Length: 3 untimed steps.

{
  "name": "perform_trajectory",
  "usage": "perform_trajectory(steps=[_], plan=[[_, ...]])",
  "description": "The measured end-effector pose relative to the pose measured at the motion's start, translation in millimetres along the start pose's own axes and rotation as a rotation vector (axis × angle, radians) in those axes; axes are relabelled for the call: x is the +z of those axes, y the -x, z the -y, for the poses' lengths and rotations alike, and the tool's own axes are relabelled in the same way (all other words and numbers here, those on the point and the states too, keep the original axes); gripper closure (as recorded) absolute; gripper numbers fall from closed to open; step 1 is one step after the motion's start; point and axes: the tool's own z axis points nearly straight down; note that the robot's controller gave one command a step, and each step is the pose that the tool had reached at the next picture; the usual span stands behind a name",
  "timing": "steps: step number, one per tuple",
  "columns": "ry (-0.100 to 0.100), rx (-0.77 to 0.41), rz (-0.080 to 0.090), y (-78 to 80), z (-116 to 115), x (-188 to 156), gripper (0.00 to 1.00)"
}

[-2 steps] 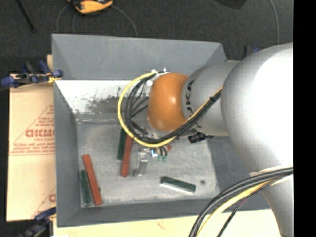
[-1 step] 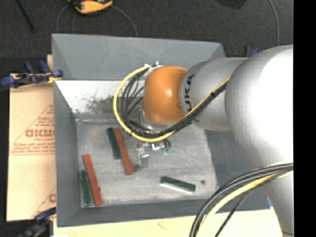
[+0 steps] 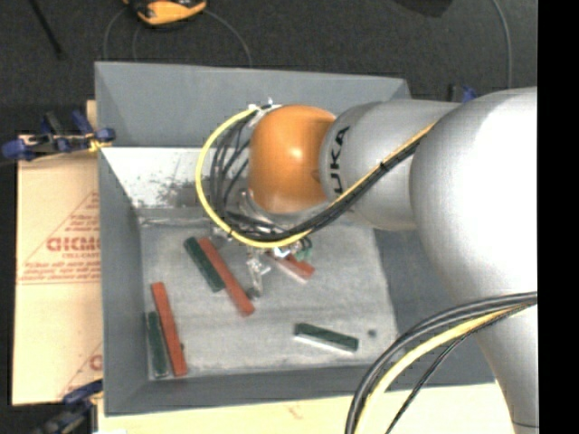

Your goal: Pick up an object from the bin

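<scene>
In the camera view, the arm (image 3: 434, 170) is reaching in from the right of the frame. Its orange wrist cover (image 3: 285, 156) and looped cables (image 3: 204, 186) are hanging over the middle of the grey bin (image 3: 118, 242). The gripper (image 3: 257, 275) is poking out just below that cover and sitting low near the centre of the bin floor. I cannot tell whether it is open or closed (the wrist is hiding most of it).

Just to its left, a long red stick (image 3: 228, 278) is lying on a diagonal, and its lower end is running close by the gripper. A dark green stick (image 3: 203, 262) is lying along its upper-left side. Just to the gripper's right, a short red piece (image 3: 297, 267) is peeking out from under the wrist. A green bar (image 3: 326, 337) is lying well apart, toward the lower right. In the lower left corner, a second red stick (image 3: 168, 328) and a second green stick (image 3: 156, 344) are lying side by side along the wall.
</scene>
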Motion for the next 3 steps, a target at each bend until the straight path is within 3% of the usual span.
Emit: perform_trajectory(steps=[1, 2, 3], plan=[[0.001, -0.049, 0.001, 19.2, -26.1, -4.5, 0.00], [0.002, -0.062, 0.002, 33.6, -34.8, -4.0, 0.00], [0.003, 0.094, 0.003, 43.5, -46.7, -1.4, 0.00]])
